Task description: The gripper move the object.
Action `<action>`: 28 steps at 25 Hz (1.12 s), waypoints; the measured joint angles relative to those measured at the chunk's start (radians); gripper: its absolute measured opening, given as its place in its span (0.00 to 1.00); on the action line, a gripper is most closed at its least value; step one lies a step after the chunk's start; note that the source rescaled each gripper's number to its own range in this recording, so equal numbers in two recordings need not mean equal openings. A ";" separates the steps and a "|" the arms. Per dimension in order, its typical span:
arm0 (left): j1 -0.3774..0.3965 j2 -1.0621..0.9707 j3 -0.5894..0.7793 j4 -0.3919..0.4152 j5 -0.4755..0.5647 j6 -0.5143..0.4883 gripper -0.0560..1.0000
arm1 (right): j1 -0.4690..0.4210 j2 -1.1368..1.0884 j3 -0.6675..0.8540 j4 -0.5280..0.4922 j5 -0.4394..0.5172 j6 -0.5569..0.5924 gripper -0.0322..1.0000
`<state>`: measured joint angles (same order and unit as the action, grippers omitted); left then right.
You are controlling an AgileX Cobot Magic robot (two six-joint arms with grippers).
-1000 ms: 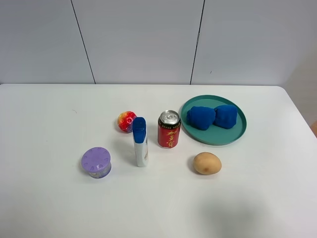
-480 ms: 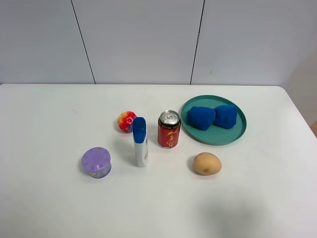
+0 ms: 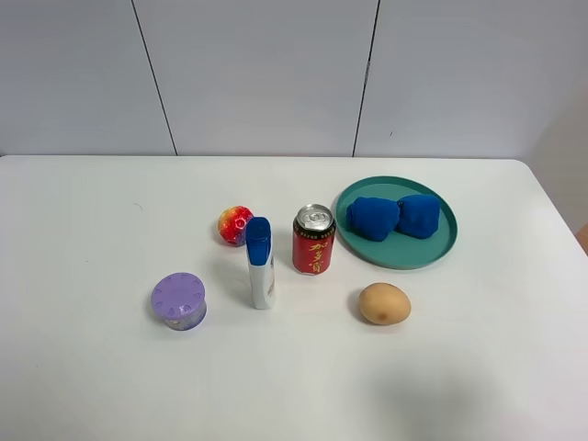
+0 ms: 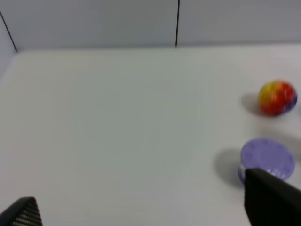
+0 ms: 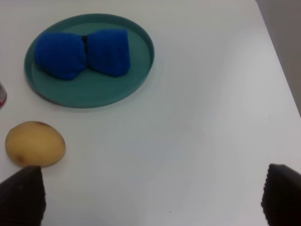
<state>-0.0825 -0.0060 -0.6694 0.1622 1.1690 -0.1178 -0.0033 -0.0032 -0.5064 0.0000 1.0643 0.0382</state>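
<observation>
In the exterior high view I see a white table [image 3: 92,367] with no arm or gripper in frame. The small tan-brown oval potato [image 3: 384,303] lies on the bare table right of centre in the lower half of the frame, resting free with nothing touching it. Above it and slightly right sits a round teal plate [image 3: 397,257] carrying two blue crumpled lumps [image 3: 395,217] that touch each other. A red drink can with a silver top [image 3: 314,240] stands upright just left of the plate, up and left of the potato. Left of the can stands an upright white bottle with a blue cap [image 3: 260,264], and a red-yellow ball [image 3: 235,225] sits just behind it. A lilac round lidded container [image 3: 178,300] sits at lower left, apart from the bottle.

In the right wrist view, the right gripper [image 5: 150,195] shows only two dark fingertips [image 5: 22,195] at the lower corners of the frame, spread wide apart with nothing between them. The potato lies at the lower left of that frame, just beside the near fingertip; I cannot tell whether they touch.

In the left wrist view, the left gripper [image 4: 150,207] likewise shows two dark tips set far apart at the lower corners, holding nothing. The lilac container and the ball appear at the right edge of that frame.
</observation>
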 joint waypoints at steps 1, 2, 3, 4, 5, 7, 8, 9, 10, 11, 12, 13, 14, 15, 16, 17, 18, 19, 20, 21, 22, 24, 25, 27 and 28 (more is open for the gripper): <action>0.000 0.000 0.032 -0.001 -0.007 -0.004 0.85 | 0.000 0.000 0.000 0.000 0.000 0.000 1.00; 0.000 0.000 0.074 -0.001 -0.019 -0.011 0.85 | 0.000 0.000 0.000 0.000 0.000 0.000 1.00; 0.000 0.000 0.101 -0.002 -0.025 -0.019 0.85 | 0.000 0.000 0.000 0.000 0.000 0.000 1.00; 0.000 0.000 0.122 -0.005 -0.034 -0.026 0.85 | 0.000 0.000 0.000 0.000 0.000 0.000 1.00; 0.000 0.000 0.130 -0.008 -0.051 -0.040 0.85 | 0.000 0.000 0.000 0.000 0.000 0.000 1.00; 0.000 0.000 0.136 -0.032 -0.106 -0.056 0.85 | 0.000 0.000 0.000 0.000 0.000 0.000 1.00; 0.000 0.000 0.140 -0.043 -0.112 -0.056 0.85 | 0.000 0.000 0.000 0.000 0.000 0.000 1.00; 0.000 0.000 0.149 -0.048 -0.112 -0.055 0.85 | 0.000 0.000 0.000 0.000 0.000 0.000 1.00; 0.000 -0.001 0.154 -0.048 -0.109 -0.049 0.85 | 0.000 0.000 0.000 0.000 0.000 0.000 1.00; 0.000 -0.001 0.157 -0.049 -0.109 -0.044 0.85 | 0.000 0.000 0.000 0.000 0.000 0.000 1.00; 0.000 -0.001 0.159 -0.049 -0.110 -0.039 0.85 | 0.000 0.000 0.000 0.000 0.000 0.000 1.00; 0.000 -0.001 0.159 -0.050 -0.110 -0.035 0.85 | 0.000 0.000 0.000 0.000 0.000 0.000 1.00; 0.000 -0.001 0.160 -0.050 -0.110 -0.033 0.85 | 0.000 0.000 0.000 0.000 0.000 0.000 1.00; 0.000 -0.001 0.160 -0.051 -0.110 -0.031 0.85 | 0.000 0.000 0.000 0.000 0.000 0.000 1.00; 0.000 -0.001 0.160 -0.050 -0.110 -0.030 0.85 | 0.000 0.000 0.000 0.000 0.000 0.000 1.00; 0.000 -0.001 0.160 -0.050 -0.110 -0.030 0.85 | 0.000 0.000 0.000 0.000 0.000 0.000 1.00; 0.000 -0.001 0.160 -0.050 -0.110 -0.029 0.85 | 0.000 0.000 0.000 0.000 0.000 0.000 1.00; 0.000 -0.001 0.160 -0.050 -0.110 -0.029 0.85 | 0.000 0.000 0.000 0.000 0.000 0.000 1.00; 0.000 -0.001 0.160 -0.050 -0.110 -0.029 0.85 | 0.000 0.000 0.000 0.000 0.000 0.000 1.00; 0.000 -0.001 0.160 -0.050 -0.110 -0.029 0.85 | 0.000 0.000 0.000 0.000 0.000 0.000 1.00; 0.000 -0.001 0.160 -0.050 -0.110 -0.028 0.85 | 0.000 0.000 0.000 0.000 0.000 0.000 1.00; 0.000 -0.001 0.160 -0.050 -0.110 -0.026 0.85 | 0.000 0.000 0.000 0.000 0.000 0.000 1.00; 0.000 -0.001 0.160 -0.050 -0.110 -0.026 0.85 | 0.000 0.000 0.000 0.000 0.000 0.000 1.00; 0.000 -0.001 0.160 -0.050 -0.110 -0.026 0.85 | 0.000 0.000 0.000 0.000 0.000 0.000 1.00; 0.000 -0.001 0.160 -0.050 -0.110 -0.026 0.85 | 0.000 0.000 0.000 0.000 0.000 0.000 1.00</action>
<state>-0.0825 -0.0070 -0.5095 0.1117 1.0592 -0.1438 -0.0033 -0.0032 -0.5064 0.0000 1.0643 0.0382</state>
